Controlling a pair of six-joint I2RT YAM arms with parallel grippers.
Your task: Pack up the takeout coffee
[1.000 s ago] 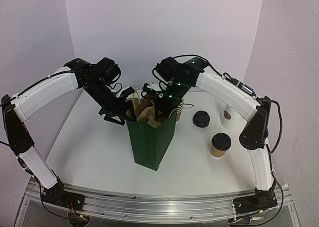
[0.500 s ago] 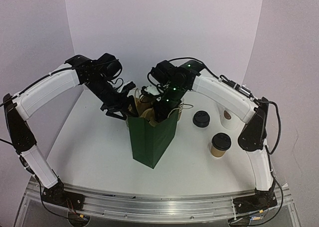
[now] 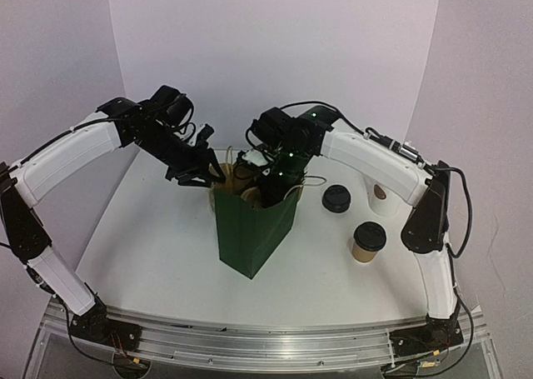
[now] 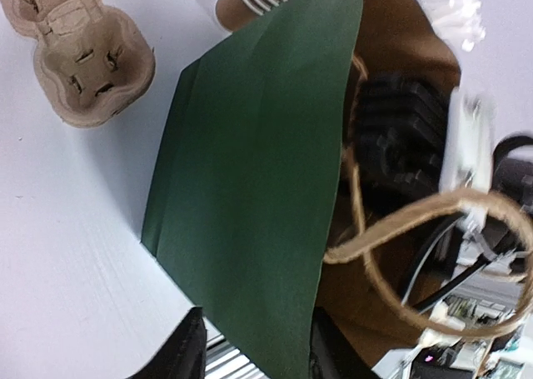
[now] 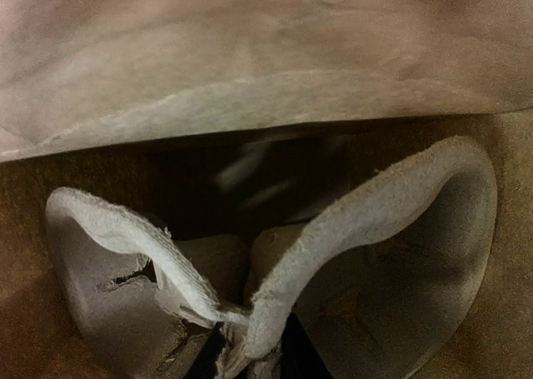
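Observation:
The takeout coffee (image 3: 367,241), a brown paper cup with a black lid, stands on the table right of the green paper bag (image 3: 250,229); neither gripper is near it. My left gripper (image 3: 206,176) is at the bag's upper left rim. In the left wrist view its dark fingers (image 4: 179,356) stand apart, one on each side of the green bag wall (image 4: 258,187). My right gripper (image 3: 271,187) reaches down inside the bag. In the right wrist view it (image 5: 250,361) is shut on the rim of a pulp cup carrier (image 5: 350,229).
A black lid (image 3: 336,198) and a white cup (image 3: 381,197) sit behind the coffee. Beyond the bag, the left wrist view shows another pulp carrier (image 4: 79,50), a brown cup (image 4: 241,0) and white wrapped sticks (image 4: 454,4). The bag's twine handle (image 4: 400,229) loops near the right arm.
My left gripper stayed at the bag's left rim and its jaws narrowed around the wall. The right gripper sank a little deeper into the bag with the carrier.

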